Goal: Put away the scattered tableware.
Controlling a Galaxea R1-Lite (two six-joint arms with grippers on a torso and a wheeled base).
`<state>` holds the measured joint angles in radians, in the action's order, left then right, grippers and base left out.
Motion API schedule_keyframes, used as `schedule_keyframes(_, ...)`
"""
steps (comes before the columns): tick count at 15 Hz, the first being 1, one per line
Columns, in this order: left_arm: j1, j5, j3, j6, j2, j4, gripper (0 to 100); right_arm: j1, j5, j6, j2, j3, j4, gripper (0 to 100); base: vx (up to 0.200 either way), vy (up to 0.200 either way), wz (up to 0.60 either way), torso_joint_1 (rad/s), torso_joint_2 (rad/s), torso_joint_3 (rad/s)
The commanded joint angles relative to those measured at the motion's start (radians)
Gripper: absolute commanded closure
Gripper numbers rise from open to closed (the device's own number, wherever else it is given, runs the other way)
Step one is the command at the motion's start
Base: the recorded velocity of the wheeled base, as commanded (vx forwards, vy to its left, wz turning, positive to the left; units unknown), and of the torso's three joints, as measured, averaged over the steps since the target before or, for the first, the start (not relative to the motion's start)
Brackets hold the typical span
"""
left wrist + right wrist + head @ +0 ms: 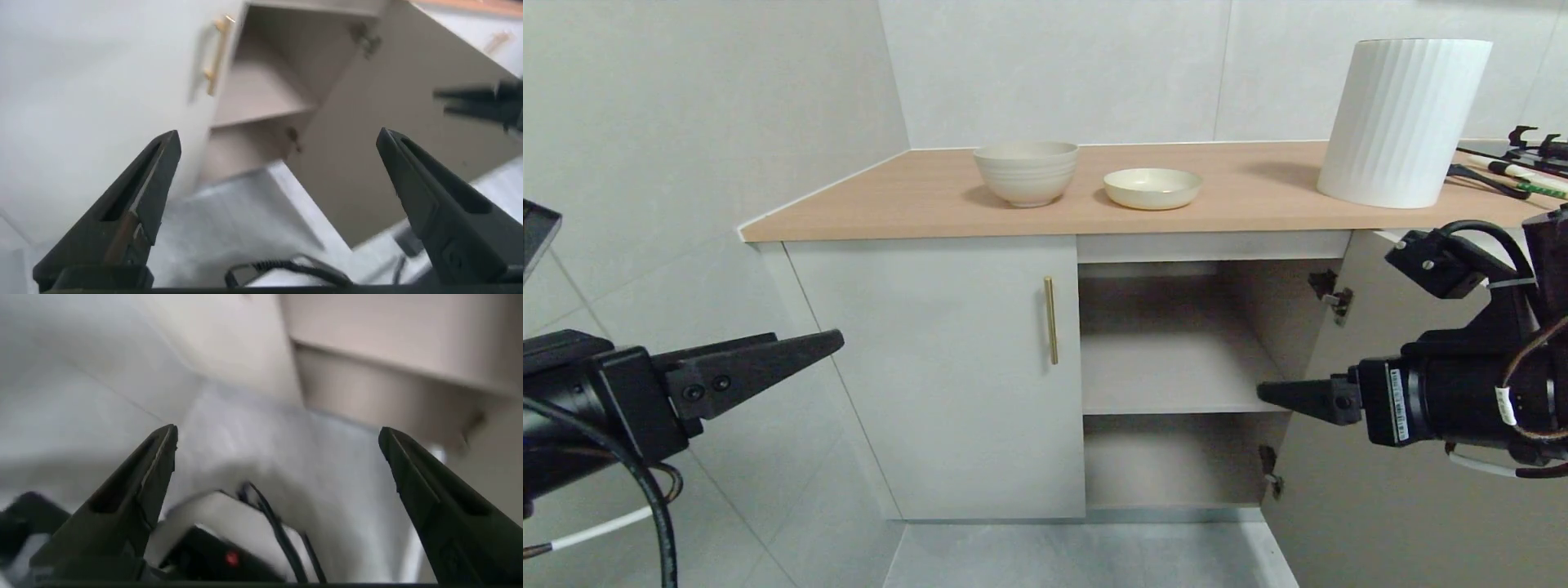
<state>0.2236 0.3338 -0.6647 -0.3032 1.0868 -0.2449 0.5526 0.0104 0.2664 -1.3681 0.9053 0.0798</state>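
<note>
A cream bowl (pixel 1026 171) and a shallow cream dish (pixel 1152 188) stand side by side on the wooden countertop (pixel 890 200). Below them the cabinet's right door (pixel 1347 498) is swung open, showing a bare shelf (pixel 1168 376) and a lower compartment. My left gripper (pixel 829 339) hangs low at the left, in front of the closed left door, open and holding nothing (pixel 278 137). My right gripper (pixel 1266 394) sits at shelf height by the open door, also open and holding nothing (pixel 276 433).
A tall white ribbed cylinder (pixel 1405 122) stands on the counter's right part, with several utensils (pixel 1511 175) beyond it. The closed left door (pixel 931 367) has a brass handle (pixel 1050 320). A tiled wall bounds the left side; grey floor lies below.
</note>
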Motion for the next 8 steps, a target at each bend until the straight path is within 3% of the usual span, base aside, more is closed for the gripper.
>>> schedule_keyframes(1, -0.035, 0.002, -0.010, 0.003, 0.027, -0.005, 0, -0.019, 0.002, 0.001, 0.001, 0.017, 0.049, 0, 0.000, 0.000, 0.00, 0.000, 0.00, 0.000)
schedule_keyframes(8, -0.038, 0.004, -0.010, 0.004, 0.036, -0.005, 0, -0.014, 0.002, 0.001, 0.017, 0.030, 0.077, 0, 0.000, 0.000, 0.00, 0.000, 0.00, 0.000)
